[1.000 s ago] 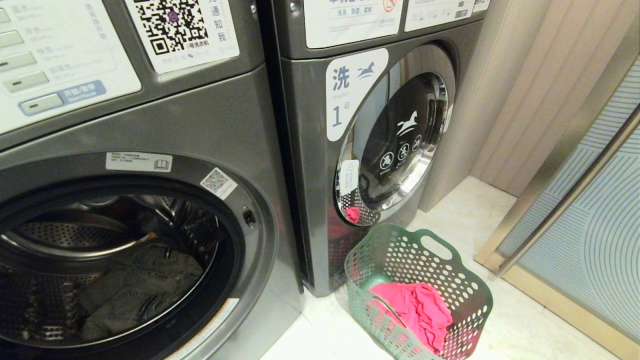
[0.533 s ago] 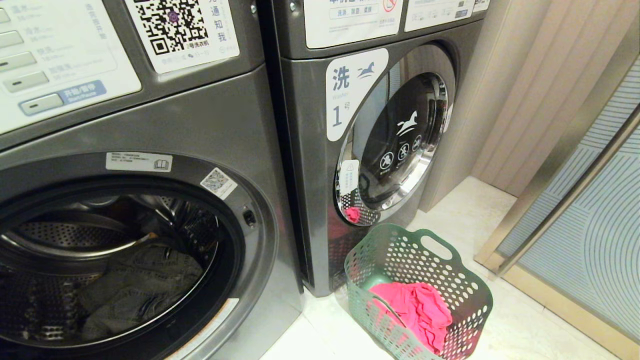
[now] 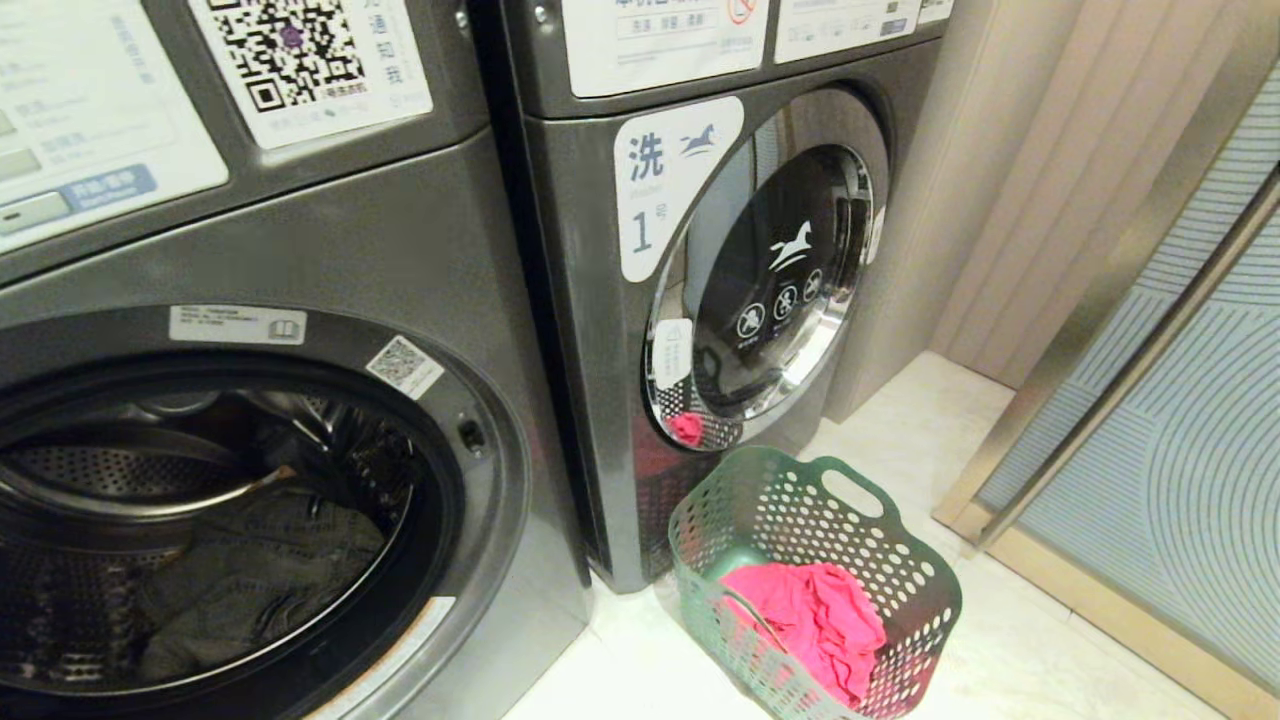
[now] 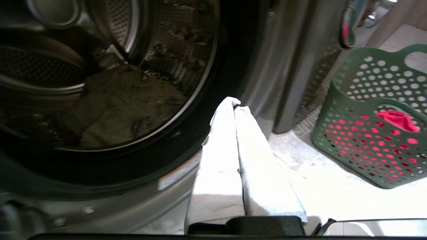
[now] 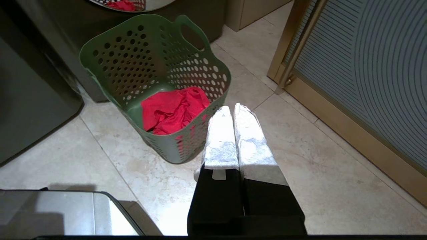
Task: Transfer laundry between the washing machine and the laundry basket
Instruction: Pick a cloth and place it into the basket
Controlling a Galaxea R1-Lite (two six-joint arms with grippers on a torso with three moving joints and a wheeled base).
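Observation:
The washing machine [image 3: 480, 470] on the left stands with its drum open, and a dark olive-grey garment [image 3: 250, 570] lies inside. The green laundry basket [image 3: 900, 560] sits on the floor to its right and holds a bright red garment [image 3: 810, 620]. Neither gripper shows in the head view. In the left wrist view my left gripper [image 4: 235, 103] is shut and empty, low in front of the drum rim, with the olive-grey garment [image 4: 126, 103] beyond it. My right gripper [image 5: 232, 108] is shut and empty above the floor, just beside the basket [image 5: 133, 60] and the red garment [image 5: 170, 110].
A like washer marked "1" [image 3: 590, 350], door shut, stands right behind the basket. A brass-framed glass door [image 3: 1150, 400] and a beige panelled wall close the right side. Pale floor tiles [image 3: 1000, 640] lie between them. A part of my base [image 5: 66, 213] shows low in the right wrist view.
The whole head view has slid a little to the left, so the camera has turned. The laundry, basket and washers keep their places.

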